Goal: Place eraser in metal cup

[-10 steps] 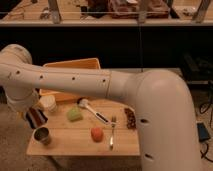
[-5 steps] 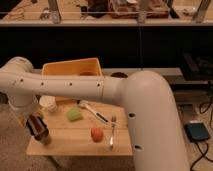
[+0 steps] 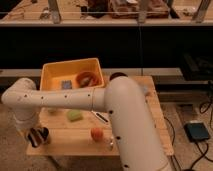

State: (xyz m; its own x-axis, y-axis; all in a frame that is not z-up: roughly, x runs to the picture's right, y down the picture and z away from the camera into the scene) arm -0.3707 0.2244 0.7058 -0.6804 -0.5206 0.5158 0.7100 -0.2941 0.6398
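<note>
One pincer [image 3: 37, 137] hangs low at the front-left corner of the desk [image 3: 65, 142]. The striped eraser [image 3: 34, 138] shows at its tip; whether the pincer is clamped on it I cannot tell. A dark shape just beside it looks like the metal cup [image 3: 45, 133]. Also on the desk: one yellow bin [image 3: 50, 80], one green block [image 3: 75, 115], one orange ball [image 3: 96, 133].

Yellow bin [image 3: 72, 75], grn sponge [image 3: 75, 115], orange-red ball [image 3: 96, 133]; white arm [image 3: 120, 110], dark gripper [image 3: 37, 136] (tan table's [image 3: 65, 141] front-left corner)

The pincer [image 3: 38, 136] hangs at the wooden table's [image 3: 67, 134] near corner.
</note>
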